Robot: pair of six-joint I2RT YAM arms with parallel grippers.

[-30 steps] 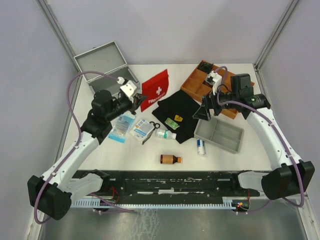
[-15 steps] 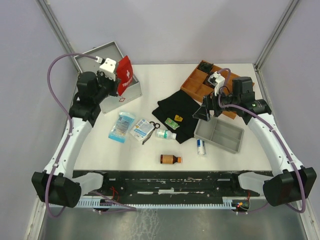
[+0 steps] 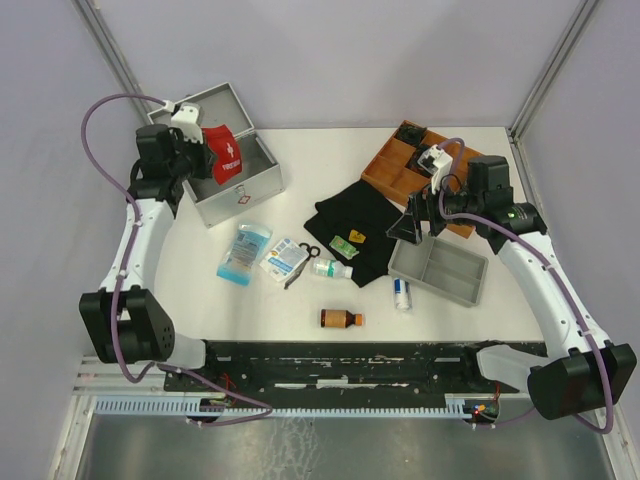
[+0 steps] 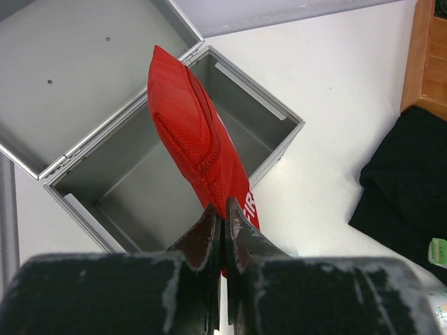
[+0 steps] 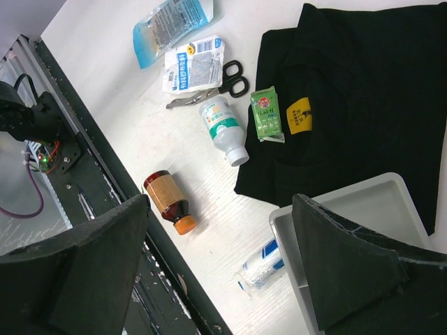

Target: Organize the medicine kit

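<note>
The medicine kit [image 3: 232,204] is a silver-grey metal case at the back left of the table, its hinged lid [image 3: 200,112] thrown open. My left gripper [image 3: 204,150] is shut on the lower edge of a flat red first-aid pouch [image 3: 226,155], which hangs over the case's opening. In the left wrist view the red pouch [image 4: 199,139] stands on edge above the bare inside of the kit [image 4: 133,188], pinched between my left gripper's [image 4: 223,206] fingertips. My right gripper [image 3: 412,222] hovers open and empty above the table, between the black cloth [image 3: 360,225] and the grey divided tray [image 3: 440,270].
A brown bottle [image 5: 167,202], white bottle [image 5: 225,129], blue-striped roll [image 5: 264,264], scissors [image 5: 227,78], green sachet [image 5: 267,114] and two packets [image 3: 245,252] [image 3: 284,257] lie loose mid-table. A wooden tray [image 3: 400,165] sits at the back right.
My left arm has swung left and back, carrying the red pouch from beside the black cloth to over the open case. The right arm has barely moved.
</note>
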